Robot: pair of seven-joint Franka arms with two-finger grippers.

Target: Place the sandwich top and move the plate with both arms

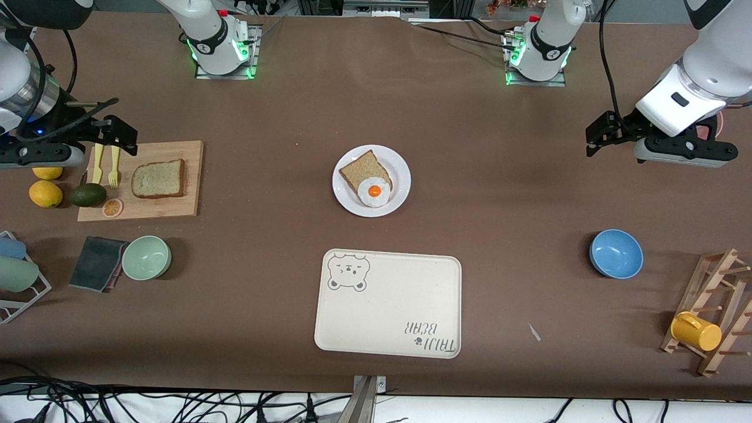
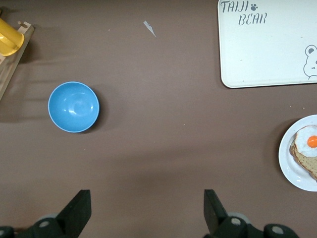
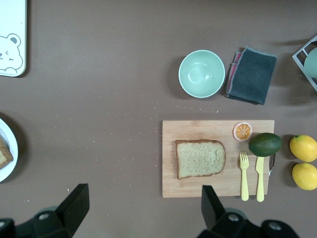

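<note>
Brown cloth covers the table (image 1: 499, 194) from edge to edge, and you have both arms parked high at its two ends. Largest on it is the bear-print tray (image 1: 388, 305), near the front-camera edge at mid-table. The cutting board (image 1: 176, 205) sits toward the right arm's end, and the sandwich top (image 1: 157, 178) lies flat on it, untouched. The plate (image 1: 352, 202) is at the table's centre, carrying a darker slice (image 1: 361, 169) with a fried egg (image 1: 374, 191) overlapping it.

Your right end effector (image 1: 114, 138) hangs over the board's edge, fingers spread wide and empty. Your left end effector (image 1: 605, 135) hovers over bare cloth near the left arm's end, likewise released.

Watch the yellow fork and knife (image 1: 106, 164) and the avocado (image 1: 89, 194) just beside the bread: a sloppy descent could knock them. The egg looks domed, though that is hard to judge, so the top slice may slide off when you shift the plate.
</note>
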